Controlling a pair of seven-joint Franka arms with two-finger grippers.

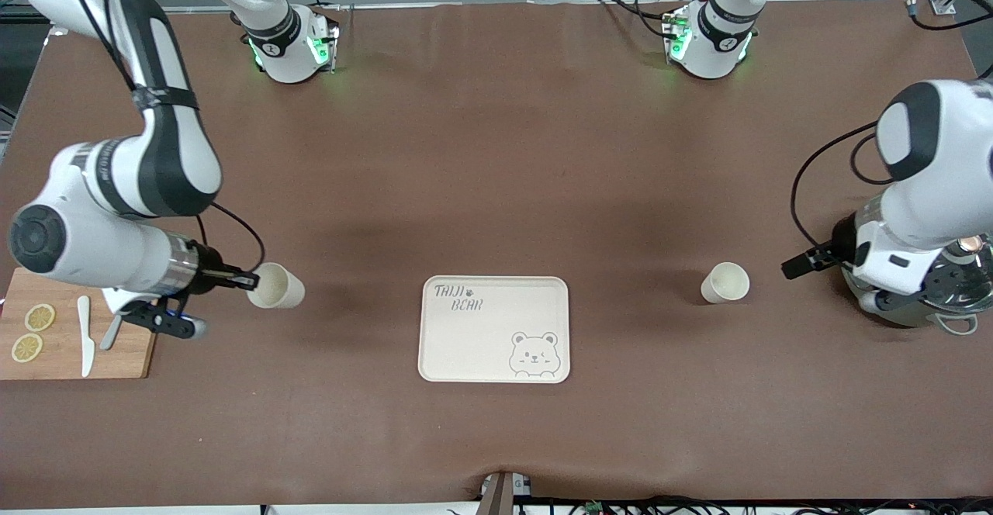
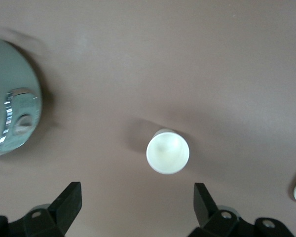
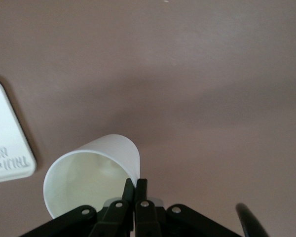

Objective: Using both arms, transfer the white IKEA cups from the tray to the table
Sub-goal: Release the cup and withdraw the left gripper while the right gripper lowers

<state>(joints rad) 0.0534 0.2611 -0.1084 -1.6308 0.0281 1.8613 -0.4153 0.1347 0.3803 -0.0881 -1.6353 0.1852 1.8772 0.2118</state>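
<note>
We see the right gripper (image 1: 247, 278) pinching the rim of one small cream-white tapered cup (image 1: 277, 285), mid-left of frame; left gripper (image 1: 799, 264) spread wide near the second cup (image 1: 725, 282), mid-right, on the brown table (image 1: 496, 150).

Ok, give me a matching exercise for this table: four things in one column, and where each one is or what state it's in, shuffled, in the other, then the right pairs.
Things:
1. cup at the right arm's end
2. cup at the left arm's end
3. bear tray
4. left gripper

States:
A. fingers open, nothing between them
B. standing free on the brown table, nothing touching it
C. rim pinched by the right gripper
D. lying flat between the two cups, nothing on it

Pairs: 1-C, 2-B, 3-D, 4-A
</note>
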